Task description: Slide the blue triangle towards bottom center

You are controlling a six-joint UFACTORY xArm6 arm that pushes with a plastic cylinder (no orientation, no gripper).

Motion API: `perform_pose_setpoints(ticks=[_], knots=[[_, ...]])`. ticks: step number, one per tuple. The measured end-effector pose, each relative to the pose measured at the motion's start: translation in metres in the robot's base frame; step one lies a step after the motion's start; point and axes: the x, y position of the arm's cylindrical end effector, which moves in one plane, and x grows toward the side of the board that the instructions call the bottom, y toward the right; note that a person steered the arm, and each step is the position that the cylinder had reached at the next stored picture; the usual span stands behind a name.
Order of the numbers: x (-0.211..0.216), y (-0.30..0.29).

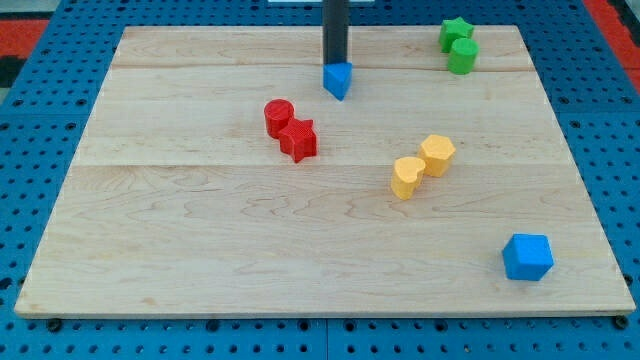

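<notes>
A dark rod's tip (pixel 335 65) touches the small blue triangle (pixel 338 80) at its twelve o'clock side. No separate fingers show. It looks light, rigid, likely to pivot if pushed off-centre.

We are in a lab-type test setup: a pale wooden board (pixel 300 240) sits on a blue perforated base (pixel 40 120), the kind of pegboard bench used for rigs. Small coloured plastic blocks, such as the blue cube (pixel 527 257), lie scattered. No household furnishings appear; a red patch (pixel 20 30) shows at the view's top left.
</notes>
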Motion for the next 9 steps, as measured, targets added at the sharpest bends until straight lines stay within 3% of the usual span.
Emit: perform_pose_setpoints(ticks=[2, 5, 9], knots=[[0.046, 0.029], [0.085, -0.026], [0.191, -0.031]])
